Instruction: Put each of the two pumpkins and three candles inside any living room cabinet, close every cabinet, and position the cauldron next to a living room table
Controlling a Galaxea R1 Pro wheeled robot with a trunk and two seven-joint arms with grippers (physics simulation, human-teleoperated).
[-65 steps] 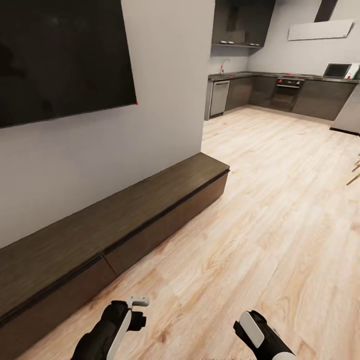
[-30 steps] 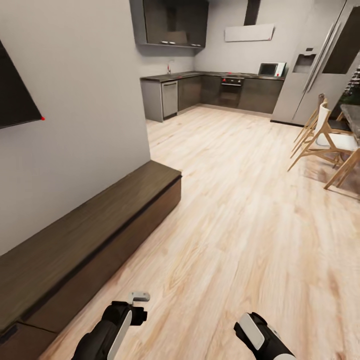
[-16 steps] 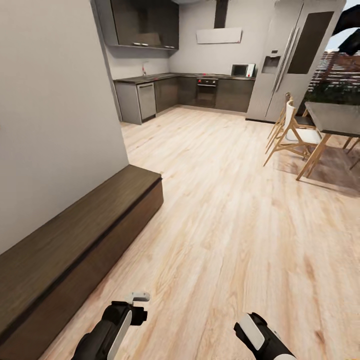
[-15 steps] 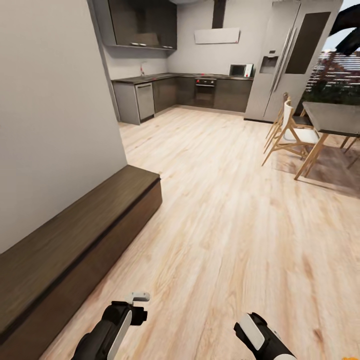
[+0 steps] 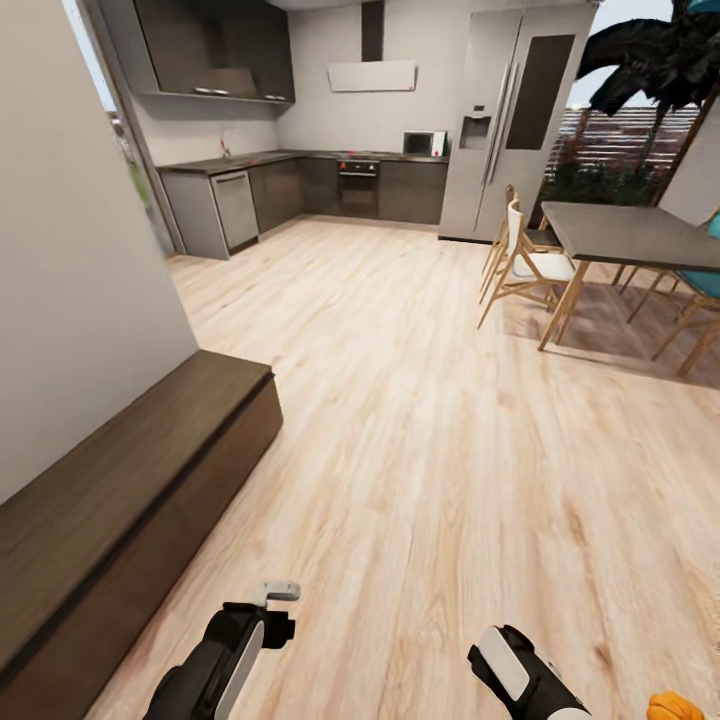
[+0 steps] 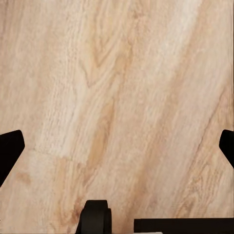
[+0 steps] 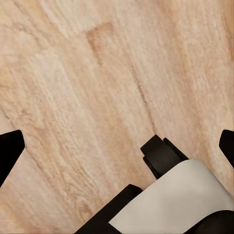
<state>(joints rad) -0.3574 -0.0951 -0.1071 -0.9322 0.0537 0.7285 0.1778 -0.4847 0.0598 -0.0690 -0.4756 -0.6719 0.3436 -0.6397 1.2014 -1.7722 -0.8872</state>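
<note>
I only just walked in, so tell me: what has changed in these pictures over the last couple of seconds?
The camera swung right, not the furniture: the TV slid out of sight, and the fridge, dining table and an orange thing at the floor's corner, perhaps a pumpkin, came into view. The cabinet stayed closed. Both arms kept their low pose; nothing was taken hold of or let go.
</note>
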